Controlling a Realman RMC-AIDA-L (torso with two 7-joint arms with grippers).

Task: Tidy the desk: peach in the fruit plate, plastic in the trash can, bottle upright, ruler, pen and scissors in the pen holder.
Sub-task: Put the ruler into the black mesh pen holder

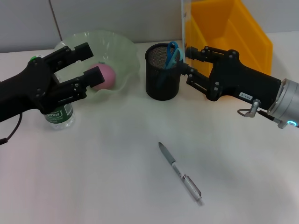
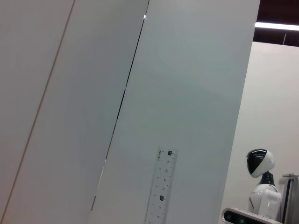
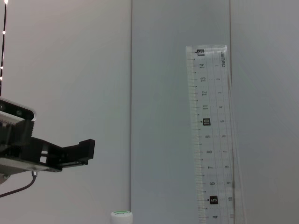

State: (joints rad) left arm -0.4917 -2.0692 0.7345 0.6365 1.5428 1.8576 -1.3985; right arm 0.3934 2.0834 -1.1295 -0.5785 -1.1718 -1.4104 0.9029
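With the right gripper [image 1: 186, 63] clamped on the clear plastic ruler [image 1: 183, 23] just beside the black mesh pen holder [image 1: 162, 72], the ruler should be lowered upright inside the rim before release, while the left gripper [image 1: 88, 64] is held with fingers apart.

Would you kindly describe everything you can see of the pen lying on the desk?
The pen lies flat on the white desk, alone in the open area nearest the camera, in front of the black mesh pen holder. It is slim, with a dark grey pointed end toward the holder and a silvery, partly see-through barrel with a clip at the near end. It lies diagonally. Nothing touches it but the desk; both pincers are well away from it.
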